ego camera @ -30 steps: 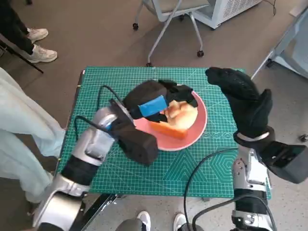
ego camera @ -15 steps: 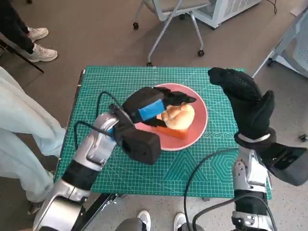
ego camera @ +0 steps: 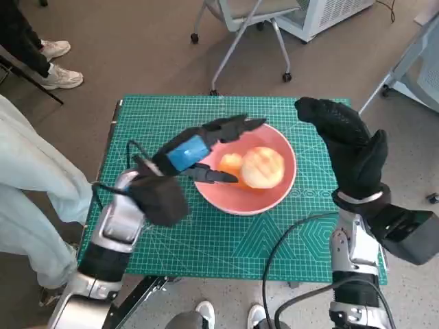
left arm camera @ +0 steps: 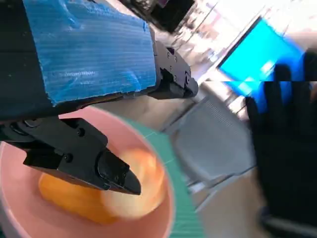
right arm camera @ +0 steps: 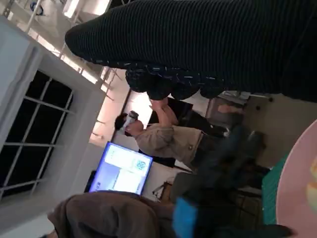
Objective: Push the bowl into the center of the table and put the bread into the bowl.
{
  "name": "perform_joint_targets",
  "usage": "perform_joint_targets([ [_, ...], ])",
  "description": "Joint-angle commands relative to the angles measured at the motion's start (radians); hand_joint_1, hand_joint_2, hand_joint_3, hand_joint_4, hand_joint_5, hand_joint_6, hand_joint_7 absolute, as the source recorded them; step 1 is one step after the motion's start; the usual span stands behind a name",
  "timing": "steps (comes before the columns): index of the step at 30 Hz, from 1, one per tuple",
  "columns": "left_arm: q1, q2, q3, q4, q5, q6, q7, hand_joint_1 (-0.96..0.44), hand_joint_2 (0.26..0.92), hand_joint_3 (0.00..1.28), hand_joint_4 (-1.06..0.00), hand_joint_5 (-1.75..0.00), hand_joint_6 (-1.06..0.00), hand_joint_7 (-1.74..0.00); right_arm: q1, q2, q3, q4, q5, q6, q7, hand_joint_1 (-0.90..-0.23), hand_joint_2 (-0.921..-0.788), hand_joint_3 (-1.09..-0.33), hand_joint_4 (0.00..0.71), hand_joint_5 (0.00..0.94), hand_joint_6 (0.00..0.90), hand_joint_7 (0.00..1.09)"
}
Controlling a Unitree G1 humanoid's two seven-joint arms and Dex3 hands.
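The pink bowl (ego camera: pixel 274 195) sits near the middle of the green mat, and the golden bread (ego camera: pixel 260 166) lies inside it. My left hand (ego camera: pixel 195 149) hovers over the bowl's left rim with fingers spread and empty. The left wrist view shows its blue-taped back (left arm camera: pixel 84 54) above the bread (left arm camera: pixel 133 193) in the bowl (left arm camera: pixel 15 163). My right hand (ego camera: pixel 346 137), gloved, is raised beside the bowl's right side, holding nothing. In the right wrist view the glove (right arm camera: pixel 223 39) fills the top and a strip of the bowl's rim (right arm camera: pixel 297 183) shows.
The green cutting mat (ego camera: pixel 206 247) covers the small table. A wheeled chair (ego camera: pixel 240 27) stands behind the table. A person's pale trouser leg (ego camera: pixel 34 185) is close to the table's left edge. Cables hang at the front. In the right wrist view a person stands near a monitor (right arm camera: pixel 121 168).
My left hand has let go of the bread, opened, and risen a little. The bread now lies free in the bowl. The right hand has barely moved.
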Motion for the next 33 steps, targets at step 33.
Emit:
perform_joint_targets([
  [33, 0.092, -0.173, 0.245, 0.024, -0.534, -0.228, -0.074, -0.63, 0.921, 0.41, -0.07, 0.00, -0.20, 0.00, -0.034, -0.003, 0.004, -0.039, 0.009, 0.067, -0.017, -0.689, -0.921, -0.715, 0.182, 0.000, 0.033, 0.54],
])
